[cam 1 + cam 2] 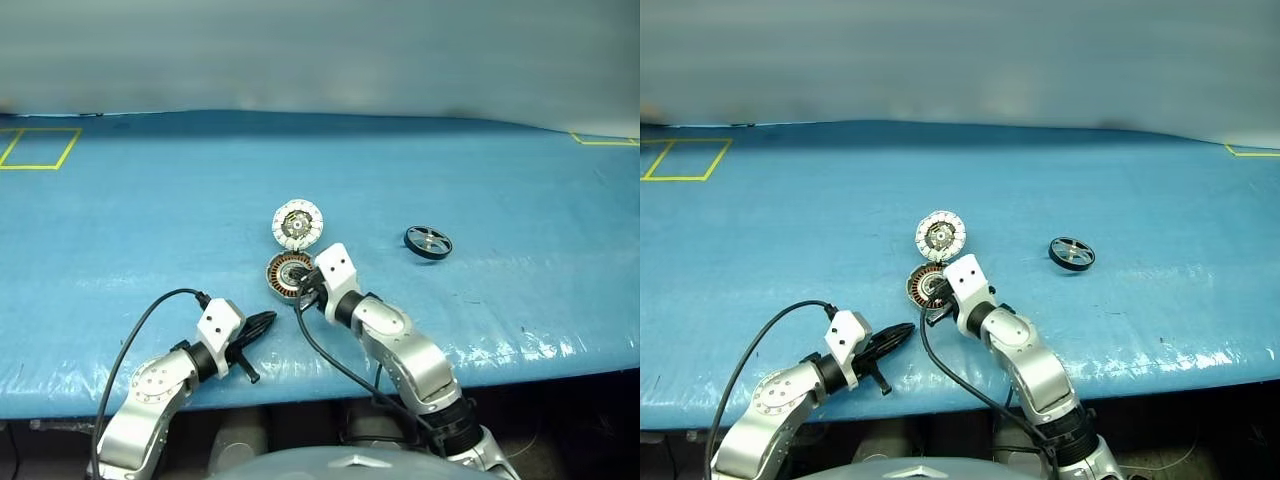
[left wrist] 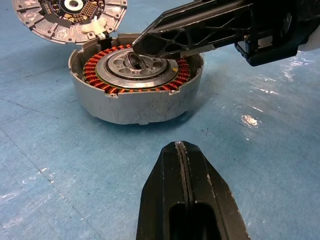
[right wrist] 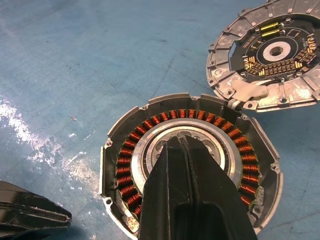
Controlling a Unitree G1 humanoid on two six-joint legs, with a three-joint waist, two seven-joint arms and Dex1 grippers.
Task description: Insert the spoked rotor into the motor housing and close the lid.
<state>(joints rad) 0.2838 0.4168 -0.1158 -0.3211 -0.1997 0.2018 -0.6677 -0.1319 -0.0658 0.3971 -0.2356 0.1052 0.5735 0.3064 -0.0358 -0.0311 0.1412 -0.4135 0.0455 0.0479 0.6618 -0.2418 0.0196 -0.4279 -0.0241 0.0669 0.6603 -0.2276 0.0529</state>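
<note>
A: What do we have at the right gripper?

B: We see its two black fingers pressed together, nothing between them, the tips over the shiny hub of the motor housing. In the left wrist view the tips sit at a small ring on that hub; we cannot tell whether they touch it.

A: And the arm?

B: In the left eye view it rises from the bottom right of the frame and slants up and left to the centre, the gripper angled slightly down.

A: The left gripper?

B: Also clamped shut and empty. It lies low over the blue table in the lower left of the left eye view, pointing right toward the housing, near but apart.

A: Where are the other parts?

B: The lid lies open, whitish face up, just above the housing and joined at its edge. The spoked rotor rests on the table to the right of centre, well apart from both grippers.
</note>
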